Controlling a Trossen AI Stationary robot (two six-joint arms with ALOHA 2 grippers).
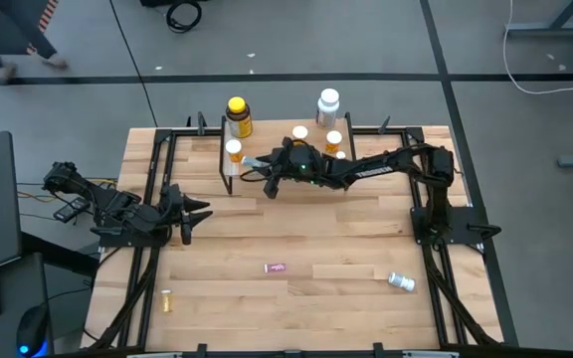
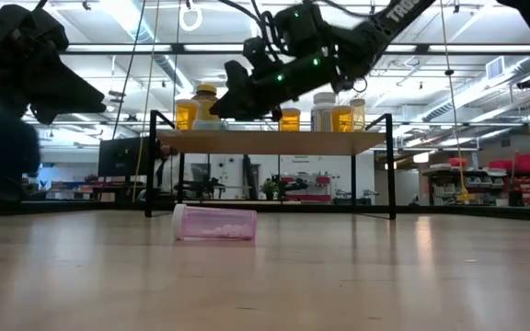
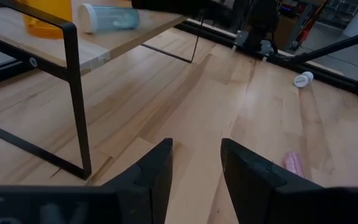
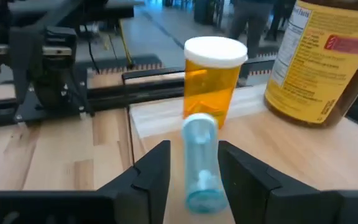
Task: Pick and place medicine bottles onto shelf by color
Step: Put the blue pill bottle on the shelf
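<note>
The shelf (image 1: 267,171) stands at the table's far middle. On it stand a big yellow bottle (image 1: 237,116), a big white bottle (image 1: 328,102) and several orange white-capped vials (image 1: 333,140). A tiny teal vial (image 4: 201,163) lies on its side on the shelf's left part, in front of an orange vial (image 4: 211,81). My right gripper (image 4: 194,152) reaches level from the table's right, open, one finger on each side of the teal vial. My left gripper (image 1: 192,214) waits open over the table's left part, holding nothing. My right gripper stands astride the teal vial's lower half (image 4: 199,186), fingers level and along it. A gap shows between one finger (image 4: 154,168) and the vial. The other finger (image 4: 238,168) is right beside it; whether it touches I cannot tell. The vial's whole side rests on the plank.
On the tabletop lie a pink vial (image 1: 275,268) near the middle, a tiny yellow vial (image 1: 166,300) at the near left and a pale white-capped vial (image 1: 401,281) at the near right. A black frame (image 1: 157,149) runs around the table. Bare wood lies between the shelf and these vials.
</note>
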